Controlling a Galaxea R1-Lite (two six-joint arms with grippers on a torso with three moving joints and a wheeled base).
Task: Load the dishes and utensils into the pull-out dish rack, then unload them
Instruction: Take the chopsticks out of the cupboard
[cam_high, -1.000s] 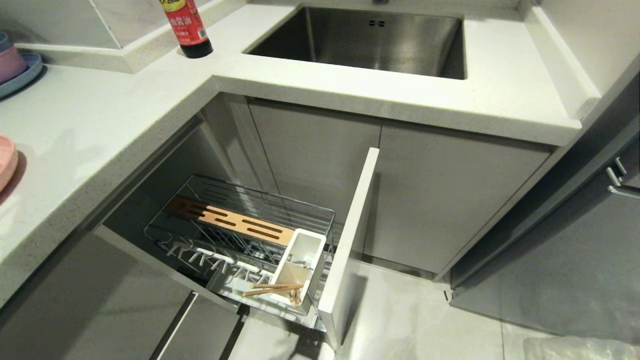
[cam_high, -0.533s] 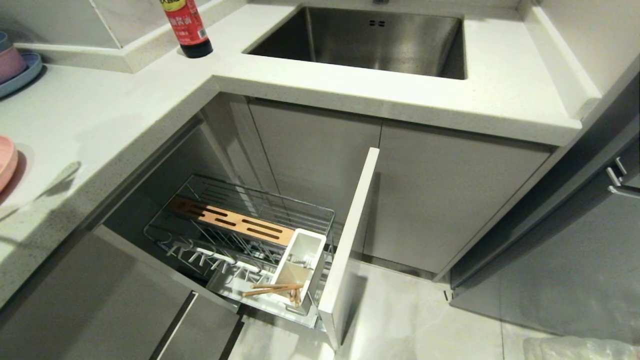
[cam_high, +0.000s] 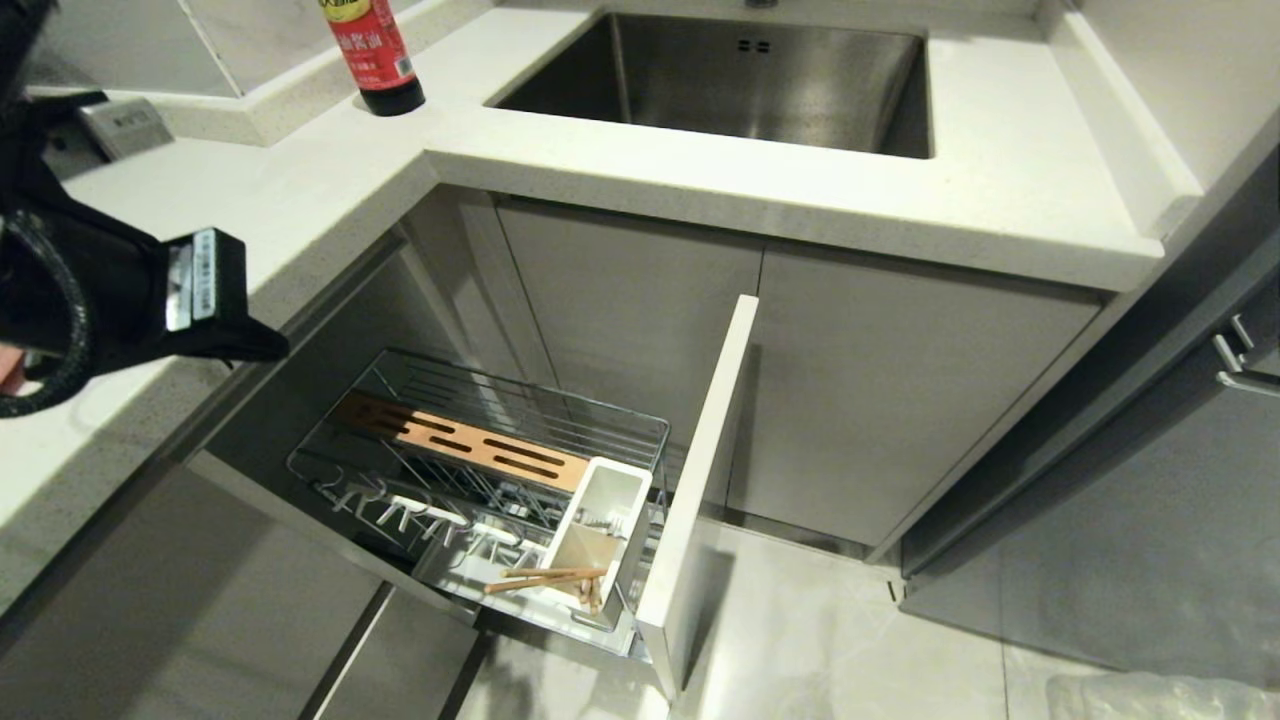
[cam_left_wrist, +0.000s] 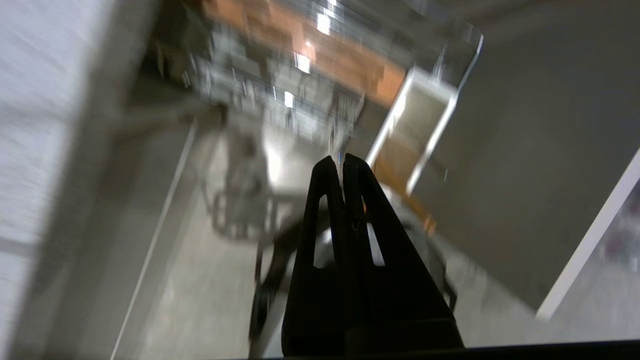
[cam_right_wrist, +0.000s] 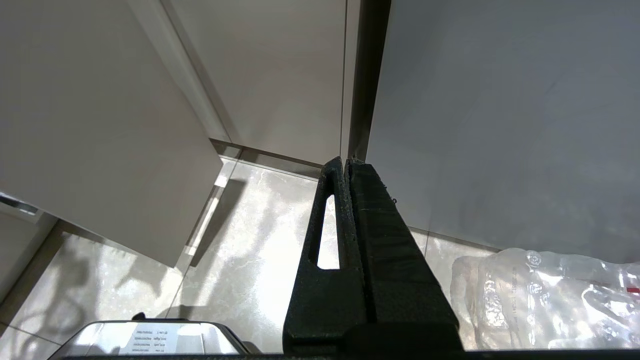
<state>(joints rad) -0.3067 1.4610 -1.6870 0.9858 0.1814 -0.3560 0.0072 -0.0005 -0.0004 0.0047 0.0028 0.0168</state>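
White speckled stone forms the L-shaped tabletop (cam_high: 330, 190), with a steel sink (cam_high: 730, 80) set into its far run and a dark sauce bottle (cam_high: 372, 55) with a red label standing at the inner corner. Below the tabletop's left run the pull-out dish rack (cam_high: 480, 470) stands drawn out over the tiled floor (cam_high: 840, 640), its pale front panel edge-on toward the sink cabinets. A slotted wooden board (cam_high: 460, 440) lies along the rack's far side, and a white utensil caddy (cam_high: 597, 530) sits at the end next to the front panel. The chopsticks (cam_high: 545, 578) lie across the caddy's near rim, tips pointing away from the panel.

From the left the left arm (cam_high: 90, 290) reaches across the tabletop's front edge, above the rack's inner end. Its left hand (cam_left_wrist: 343, 161) points down toward the rack and caddy, fingers pressed together, holding nothing.

Low beside the cabinet doors hangs the right hand (cam_right_wrist: 345, 162), clenched and empty, above the floor and a clear plastic bag (cam_right_wrist: 550, 295).
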